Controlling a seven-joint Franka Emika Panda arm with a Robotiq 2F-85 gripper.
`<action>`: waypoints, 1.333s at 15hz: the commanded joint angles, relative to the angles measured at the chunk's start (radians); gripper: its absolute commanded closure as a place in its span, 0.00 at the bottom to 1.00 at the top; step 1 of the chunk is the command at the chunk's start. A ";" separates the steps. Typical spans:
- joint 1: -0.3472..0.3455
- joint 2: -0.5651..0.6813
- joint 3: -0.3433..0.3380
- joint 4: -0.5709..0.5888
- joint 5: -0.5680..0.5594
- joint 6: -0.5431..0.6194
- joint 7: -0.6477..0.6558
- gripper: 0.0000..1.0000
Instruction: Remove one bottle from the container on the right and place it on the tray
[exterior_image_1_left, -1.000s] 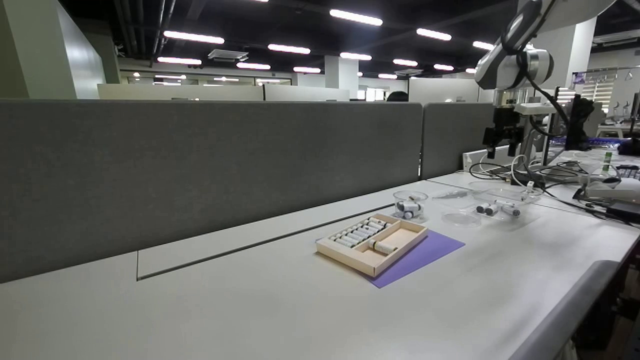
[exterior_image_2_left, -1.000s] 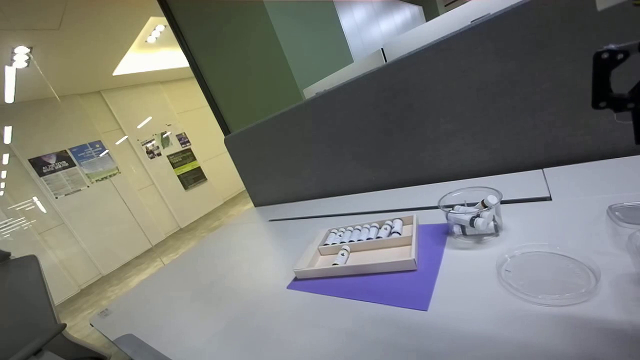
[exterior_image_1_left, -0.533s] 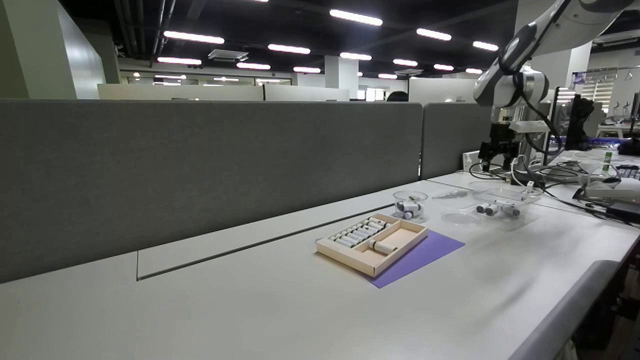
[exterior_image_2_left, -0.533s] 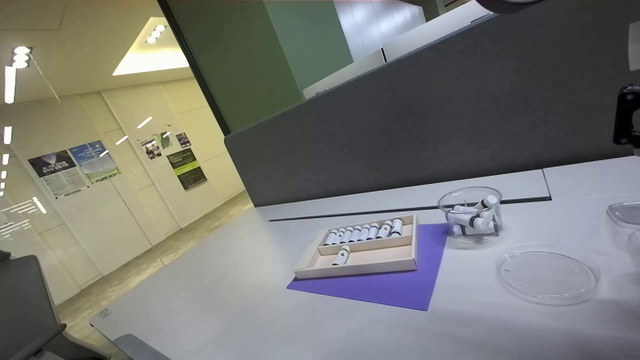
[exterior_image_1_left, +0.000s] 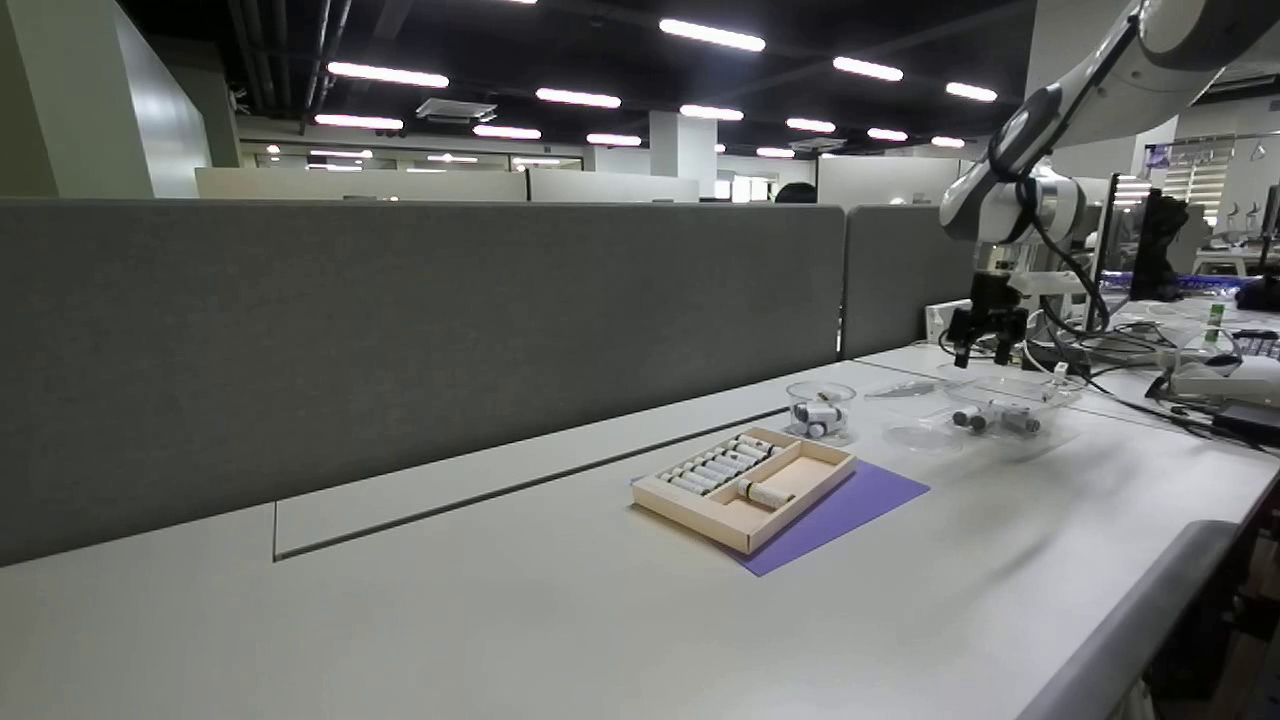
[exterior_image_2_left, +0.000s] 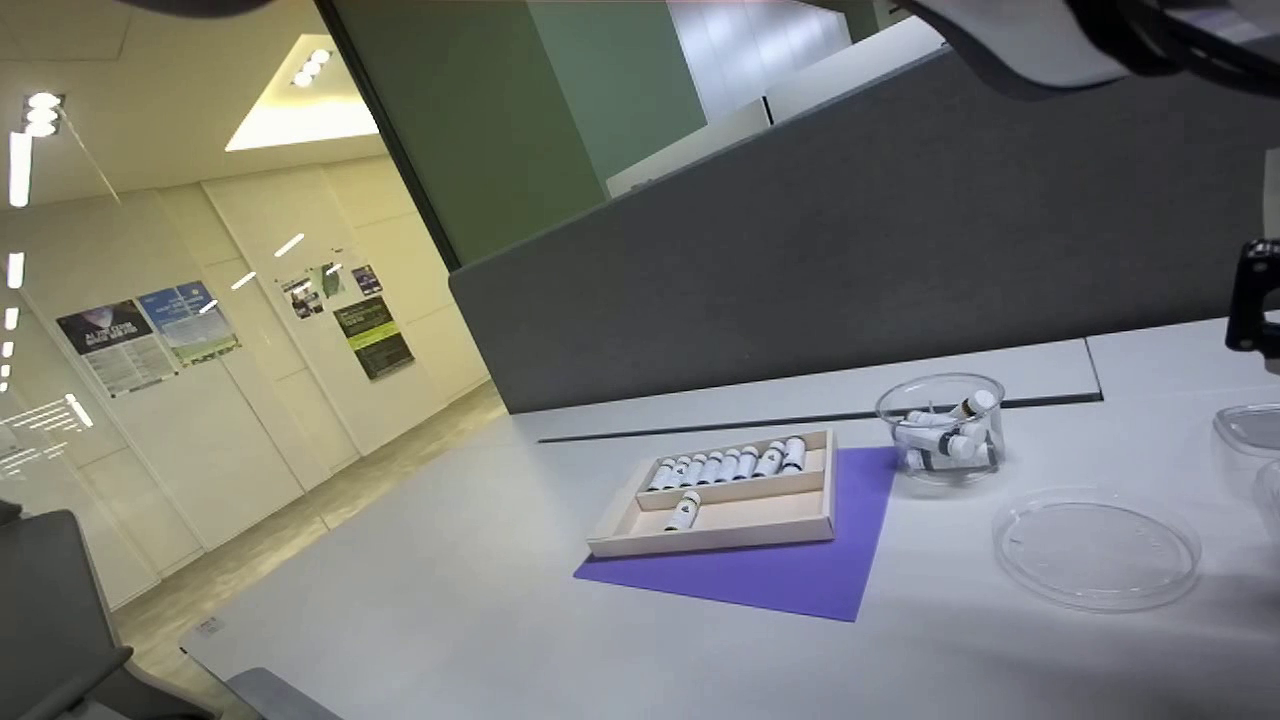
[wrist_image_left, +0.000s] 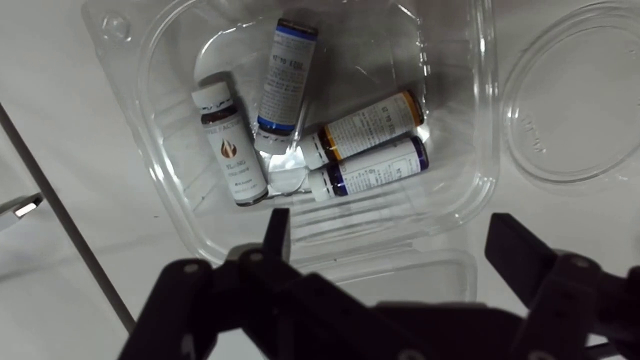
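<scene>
One white desk (exterior_image_1_left: 480, 620) under the gripper (wrist_image_left: 390, 236), a dark slot (exterior_image_1_left: 500, 493) running along it. Grey partition (exterior_image_1_left: 420, 350) behind the gripper in an exterior view; light strips (exterior_image_1_left: 712, 35) overhead; loose cables (exterior_image_1_left: 1125, 340) near the gripper. Well apart from it: one grey chair (exterior_image_2_left: 50, 600), a pale wall (exterior_image_2_left: 270, 430) with posters (exterior_image_2_left: 372, 337). Fingers spread wide apart, hanging above the clear container (wrist_image_left: 487, 115). Counts: four bottles (wrist_image_left: 236, 157) lying in that container, just past the fingertips in the wrist view; one round clear dish (wrist_image_left: 580, 100) near the gripper, off to the side; one flat clear piece (wrist_image_left: 425, 285) under the gripper, joined to the container or separate, can't tell; one round clear tub (exterior_image_2_left: 935, 396) farther from the gripper, its bottles (exterior_image_2_left: 935, 440) too overlapped to count; farther still, one tan tray (exterior_image_2_left: 755, 515) over one purple sheet (exterior_image_2_left: 860, 530), eight bottles (exterior_image_2_left: 729, 465) rowed in one compartment, one more bottle (exterior_image_2_left: 683, 510) lying in the other.
</scene>
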 joint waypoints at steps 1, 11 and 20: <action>-0.023 0.070 0.007 0.080 -0.021 -0.013 0.045 0.00; -0.041 0.127 -0.002 0.091 -0.024 -0.036 0.032 0.00; -0.041 0.128 -0.002 0.101 -0.030 -0.044 0.040 0.00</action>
